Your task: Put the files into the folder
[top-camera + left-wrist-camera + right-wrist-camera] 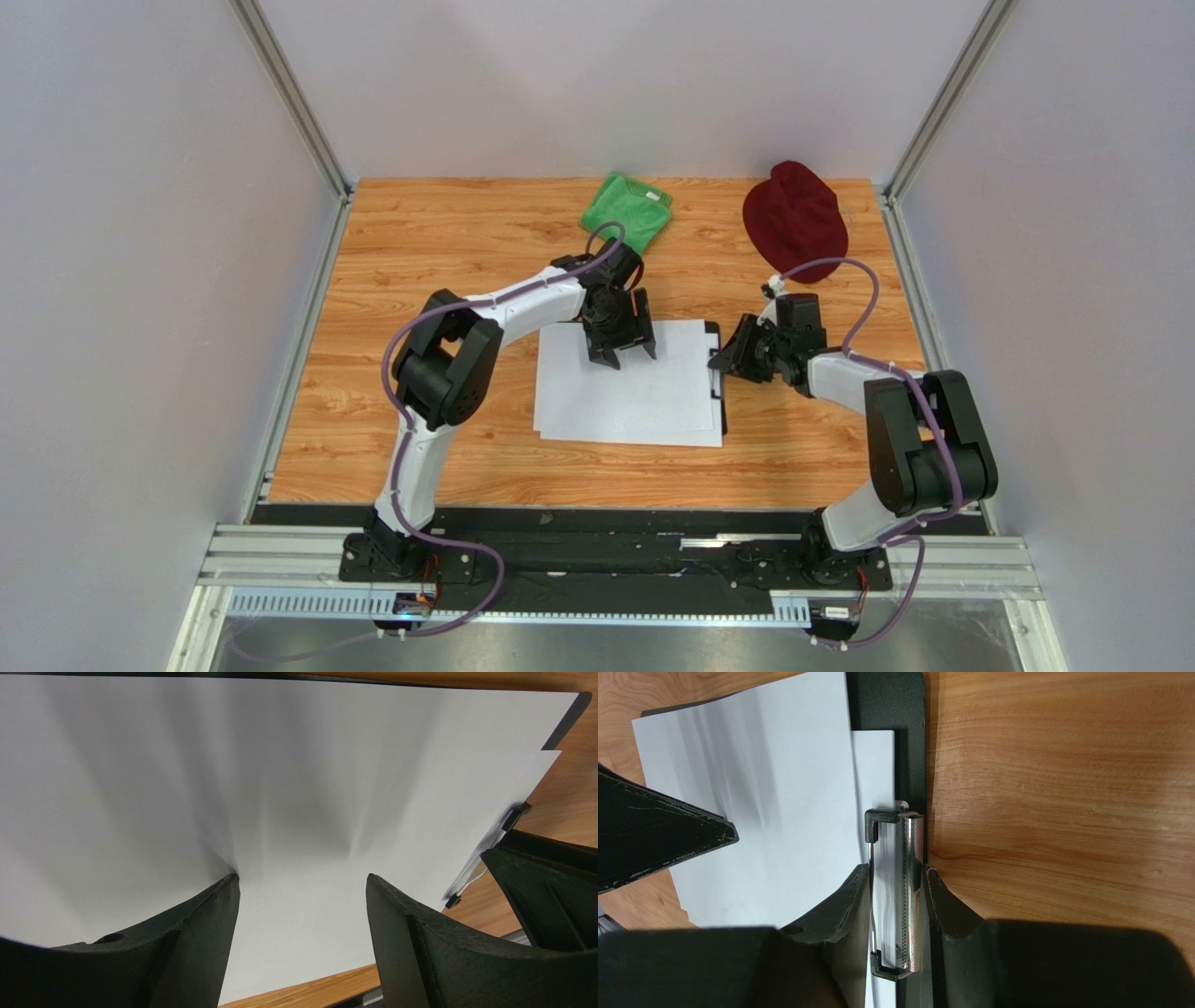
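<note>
Wood table (421, 280): left gripper (302, 878) spread wide, fingertips on files (631, 406); right gripper (897, 875) pinches folder (889, 700) clip (910, 903).

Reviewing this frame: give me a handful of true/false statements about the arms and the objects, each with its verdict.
1. The right gripper is closed on the silver clip of the folder. True.
2. The left gripper holds a sheet in the air. False: its open fingers rest on the files, which lie flat.
3. The green cloth covers the files. False: it lies apart from them, at the far edge of the table.
4. The dark red hat lies at the far right. True.
</note>
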